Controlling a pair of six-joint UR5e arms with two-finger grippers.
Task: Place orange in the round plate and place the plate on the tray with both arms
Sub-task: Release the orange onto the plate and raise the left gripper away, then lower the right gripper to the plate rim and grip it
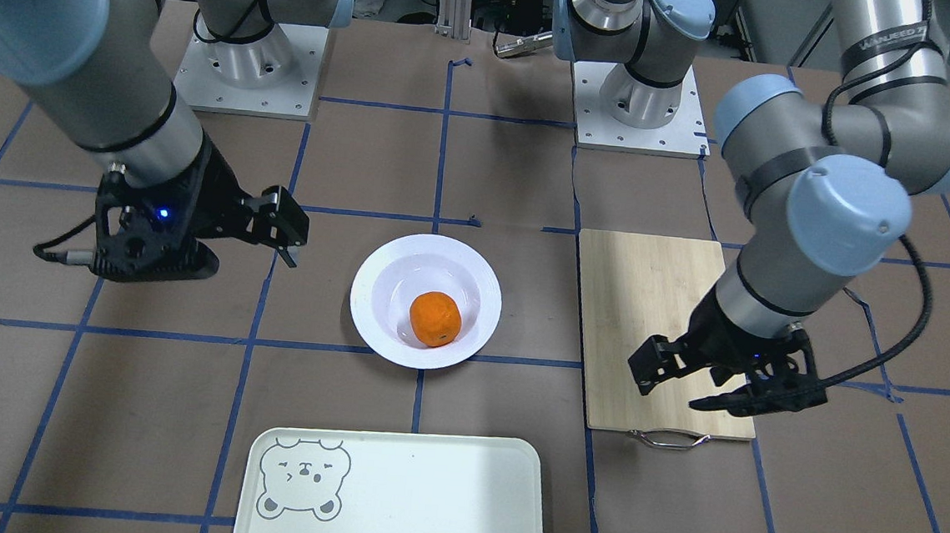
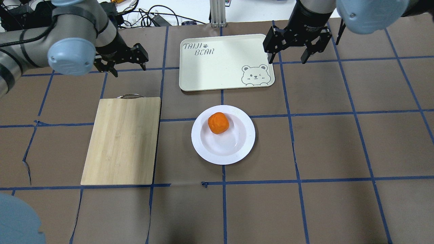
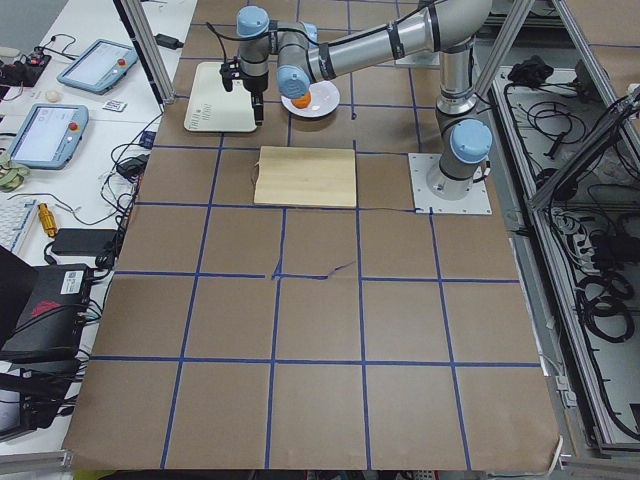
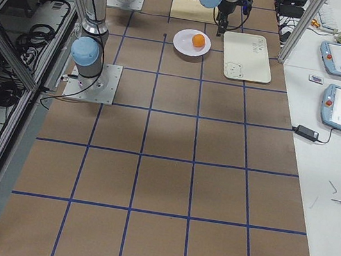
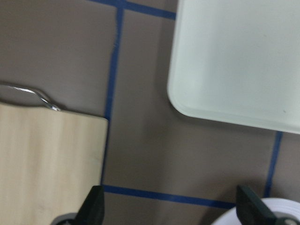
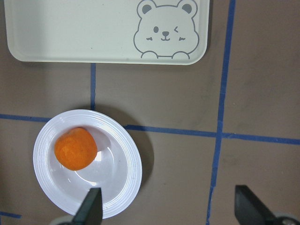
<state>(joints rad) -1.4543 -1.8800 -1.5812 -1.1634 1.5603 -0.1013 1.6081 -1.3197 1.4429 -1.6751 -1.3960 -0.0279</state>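
Observation:
The orange [image 2: 218, 123] lies in the sunken centre of the white round plate [image 2: 203, 149] in the middle of the table; the right wrist view shows the orange [image 6: 75, 148] inside the plate [image 6: 127, 186] too. Beyond the plate lies the pale tray [image 2: 217, 64] with the bear face, and nothing is on it. My left gripper [image 2: 129, 67] hovers open and empty over the table left of the tray, past the board's handle end. My right gripper [image 2: 287, 61] hangs open and empty by the tray's right edge. Neither gripper touches the plate.
A bamboo cutting board [image 2: 122, 142] with a metal handle lies left of the plate, under the left arm. Brown table covering with blue tape lines surrounds everything. Cables and an aluminium post [image 2: 217, 13] stand behind the tray.

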